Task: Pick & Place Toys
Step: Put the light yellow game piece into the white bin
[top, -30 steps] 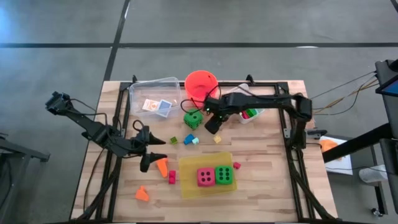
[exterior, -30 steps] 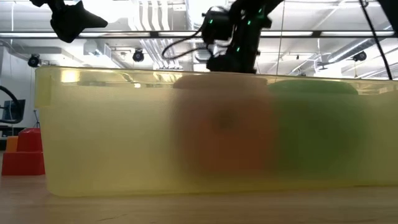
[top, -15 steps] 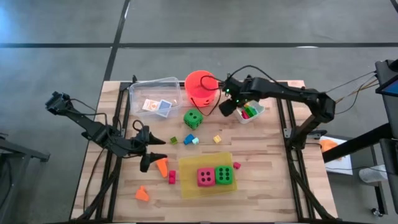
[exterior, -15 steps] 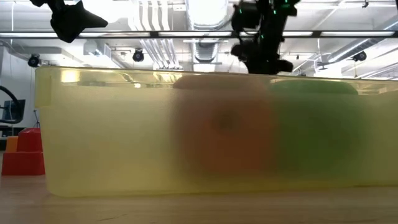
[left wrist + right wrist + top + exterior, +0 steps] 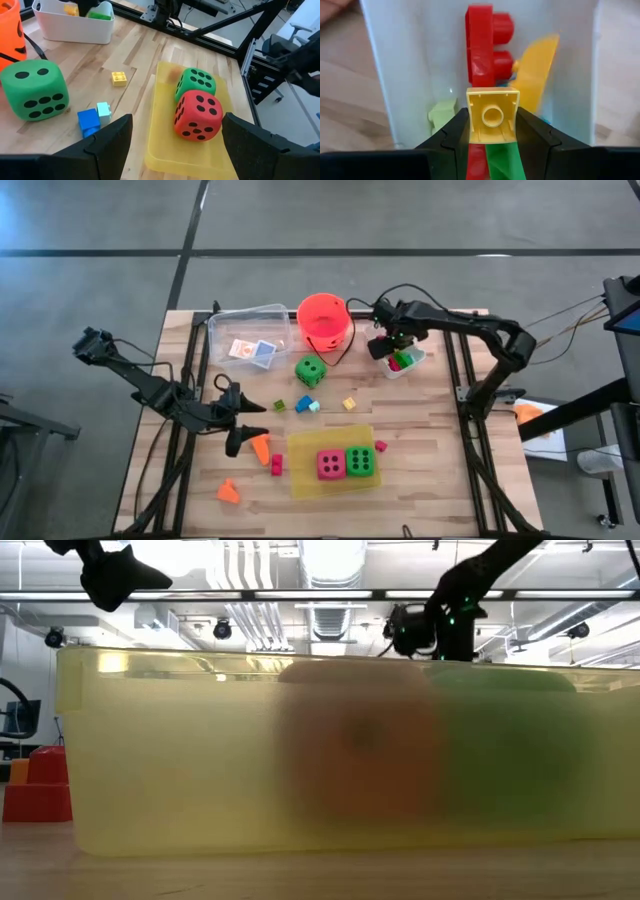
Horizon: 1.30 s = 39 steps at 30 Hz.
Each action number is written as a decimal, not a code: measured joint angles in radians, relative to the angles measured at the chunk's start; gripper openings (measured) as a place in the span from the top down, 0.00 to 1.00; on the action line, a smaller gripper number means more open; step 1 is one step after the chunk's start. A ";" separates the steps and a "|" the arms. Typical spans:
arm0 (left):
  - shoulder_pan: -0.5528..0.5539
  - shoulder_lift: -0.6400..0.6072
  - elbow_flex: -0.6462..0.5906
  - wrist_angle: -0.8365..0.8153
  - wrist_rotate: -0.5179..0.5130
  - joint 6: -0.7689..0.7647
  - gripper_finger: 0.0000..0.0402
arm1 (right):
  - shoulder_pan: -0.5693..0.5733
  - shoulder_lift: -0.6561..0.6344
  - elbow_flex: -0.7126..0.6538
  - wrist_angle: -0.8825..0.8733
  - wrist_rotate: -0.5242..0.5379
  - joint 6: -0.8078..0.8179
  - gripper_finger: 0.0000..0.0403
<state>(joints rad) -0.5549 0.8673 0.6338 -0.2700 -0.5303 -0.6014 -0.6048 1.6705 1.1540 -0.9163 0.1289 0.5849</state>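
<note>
Toys were spread over the wooden slatted table (image 5: 430,440): a small yellow square plastic brick (image 5: 492,121) was clamped between the two dark fingers (image 5: 539,139) of the right gripper (image 5: 385,347), directly above a white rectangular plastic bin (image 5: 403,366) at the far right of the table, where a red studded brick (image 5: 482,45), a yellow curved piece (image 5: 536,67) and green pieces (image 5: 502,162) already lay. A large green foam die with black dots (image 5: 310,371) stood on the wood near the orange-red plastic bucket (image 5: 324,319). A pink foam die (image 5: 331,464) and a second green foam die (image 5: 360,461) sat touching each other on the flat yellow tray (image 5: 305,478). Another yellow brick (image 5: 349,404) and a blue brick (image 5: 302,404) lay between the tray and the large die. Two small cards (image 5: 250,350) rested in a clear plastic container (image 5: 247,314). The left gripper (image 5: 237,428) was held beside an orange cone (image 5: 260,445), its fingers (image 5: 107,145) spread wide and holding nothing.
</note>
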 joint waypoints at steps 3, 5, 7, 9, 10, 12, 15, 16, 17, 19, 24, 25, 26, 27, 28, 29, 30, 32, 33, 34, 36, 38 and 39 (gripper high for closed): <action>0.000 0.000 0.000 -0.005 0.000 0.000 0.26 | 0.000 0.018 -0.017 0.022 -0.006 -0.009 0.71; 0.000 0.000 0.000 -0.006 0.000 0.000 0.26 | -0.001 0.032 -0.025 0.022 -0.006 -0.013 0.71; 0.000 0.000 0.000 -0.007 0.000 0.000 0.26 | -0.001 0.040 -0.033 0.024 -0.005 -0.016 0.71; 0.000 0.000 0.000 -0.008 0.000 0.001 0.26 | -0.001 0.042 -0.041 0.034 -0.006 -0.017 0.71; 0.000 0.000 0.000 -0.011 0.000 0.002 0.26 | 0.000 0.042 -0.047 0.039 -0.006 -0.018 0.71; 0.000 0.000 0.000 -0.018 0.000 0.003 0.26 | 0.000 0.042 -0.053 0.042 -0.006 -0.019 0.71; 0.000 0.000 0.000 -0.020 0.000 0.003 0.26 | -0.001 0.042 -0.055 0.045 -0.006 -0.020 0.71; 0.000 0.000 0.000 -0.021 0.000 0.003 0.26 | -0.001 0.042 -0.056 0.045 -0.006 -0.020 0.71; 0.000 0.000 0.000 -0.021 0.000 0.003 0.26 | 0.000 0.042 -0.056 0.046 -0.006 -0.020 0.71; 0.000 0.000 0.000 -0.021 0.000 0.003 0.26 | 0.000 0.042 -0.057 0.046 -0.006 -0.020 0.71; 0.000 0.000 0.000 -0.021 0.000 0.003 0.26 | 0.000 0.042 -0.057 0.051 -0.010 -0.020 0.71; 0.000 0.000 0.000 -0.021 0.000 0.003 0.26 | 0.000 0.042 -0.057 0.054 -0.017 -0.020 0.71; 0.000 0.000 0.000 -0.021 0.000 0.003 0.26 | 0.000 0.042 -0.057 0.059 -0.024 -0.020 0.71; 0.000 0.000 0.000 -0.021 0.000 0.003 0.26 | 0.000 0.042 -0.057 0.061 -0.027 -0.020 0.71; 0.000 0.000 0.000 -0.021 0.000 0.003 0.26 | 0.000 0.042 -0.057 0.061 -0.031 -0.020 0.71; 0.000 0.000 0.000 -0.021 0.000 0.003 0.26 | 0.000 0.042 -0.057 0.061 -0.032 -0.020 0.71; 0.000 0.000 0.000 -0.021 0.000 0.003 0.26 | 0.000 0.042 -0.057 0.063 -0.032 -0.020 0.71; 0.000 0.000 0.000 -0.021 0.000 0.003 0.26 | 0.000 0.042 -0.057 0.064 -0.032 -0.020 0.71; 0.000 0.000 0.000 -0.021 0.000 0.003 0.26 | 0.000 0.042 -0.057 0.064 -0.032 -0.020 0.71; 0.000 0.000 0.000 -0.021 0.000 0.002 0.26 | 0.000 0.042 -0.058 0.064 -0.032 -0.020 0.71; 0.000 0.000 0.000 -0.021 0.000 0.002 0.26 | 0.000 0.042 -0.061 0.064 -0.032 -0.020 0.71; 0.000 0.000 0.000 -0.021 0.000 0.002 0.26 | 0.000 0.042 -0.062 0.064 -0.032 -0.019 0.67; 0.000 0.000 0.000 -0.021 0.000 0.002 0.26 | 0.000 0.042 -0.062 0.064 -0.032 -0.020 0.64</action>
<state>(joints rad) -0.5549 0.8677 0.6334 -0.2905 -0.5304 -0.5991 -0.6052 1.7126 1.0924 -0.8526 0.0971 0.5652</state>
